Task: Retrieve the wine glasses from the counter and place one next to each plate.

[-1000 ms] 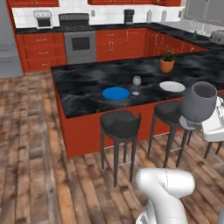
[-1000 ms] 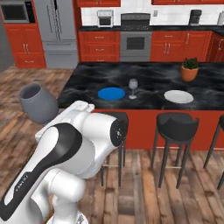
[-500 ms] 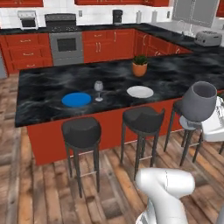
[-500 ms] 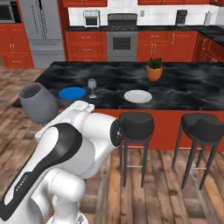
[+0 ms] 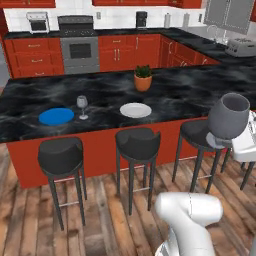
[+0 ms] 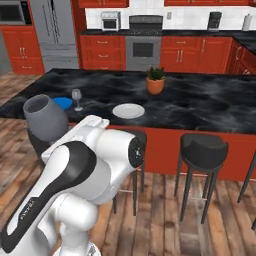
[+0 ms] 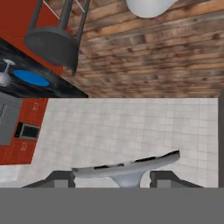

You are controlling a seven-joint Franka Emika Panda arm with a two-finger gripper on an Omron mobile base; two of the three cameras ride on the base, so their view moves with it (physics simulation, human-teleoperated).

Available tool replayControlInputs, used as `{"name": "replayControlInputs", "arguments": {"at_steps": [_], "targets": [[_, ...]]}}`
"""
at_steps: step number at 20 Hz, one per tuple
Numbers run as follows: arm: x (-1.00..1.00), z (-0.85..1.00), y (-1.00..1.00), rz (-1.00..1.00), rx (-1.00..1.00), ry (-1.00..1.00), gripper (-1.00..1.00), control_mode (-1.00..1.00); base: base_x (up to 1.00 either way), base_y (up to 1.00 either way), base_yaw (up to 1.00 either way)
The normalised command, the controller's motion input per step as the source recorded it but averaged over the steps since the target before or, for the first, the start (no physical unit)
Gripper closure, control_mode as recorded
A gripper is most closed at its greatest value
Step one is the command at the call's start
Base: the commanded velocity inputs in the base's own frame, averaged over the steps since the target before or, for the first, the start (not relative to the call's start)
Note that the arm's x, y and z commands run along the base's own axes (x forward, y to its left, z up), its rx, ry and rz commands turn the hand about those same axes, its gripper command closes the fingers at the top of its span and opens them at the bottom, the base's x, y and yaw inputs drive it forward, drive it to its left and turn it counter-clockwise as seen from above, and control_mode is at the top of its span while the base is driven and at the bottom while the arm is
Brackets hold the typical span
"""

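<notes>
Held wine glass (image 5: 228, 116) upright, stem vertical, mouth up.

Smoky translucent wine glass (image 5: 228, 117); glossy marble island (image 5: 190, 95), seemingly.

Home kitchen: red cabinets (image 5: 130, 50), stove (image 5: 78, 44), fridge (image 6: 54, 30), black marble island (image 5: 165, 95) with 4 stools (image 5: 137, 145).

A potted plant (image 5: 143, 79) in an orange pot stood on the black marble island (image 5: 200, 95), toward its far side. Four dark stools (image 5: 137, 145) lined the island's near side on the wooden floor (image 5: 100, 220). Against the far wall were a steel oven (image 5: 79, 50), a toaster oven (image 5: 37, 22) and a coffee machine (image 5: 141, 19).
</notes>
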Motion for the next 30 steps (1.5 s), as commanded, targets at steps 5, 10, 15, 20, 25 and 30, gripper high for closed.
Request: {"name": "replayControlInputs", "arguments": {"at_steps": [5,10,15,20,25,30], "targets": [[0.00,0.00,0.00,0.00,0.00,0.00,1.00,1.00,0.68,-0.64,0.11],[0.00,0.00,0.00,0.00,0.00,0.00,1.00,1.00,0.56,-0.78,0.07],[0.00,0.00,0.00,0.00,0.00,0.00,1.00,1.00,0.65,-0.37,0.04],[0.00,0.00,0.00,0.00,0.00,0.00,1.00,1.00,0.80,0.00,0.00],[0.00,0.00,0.00,0.00,0.00,0.00,1.00,1.00,0.42,0.06,0.00],[0.00,0.00,0.00,0.00,0.00,0.00,1.00,1.00,0.08,0.15,0.01]]}}
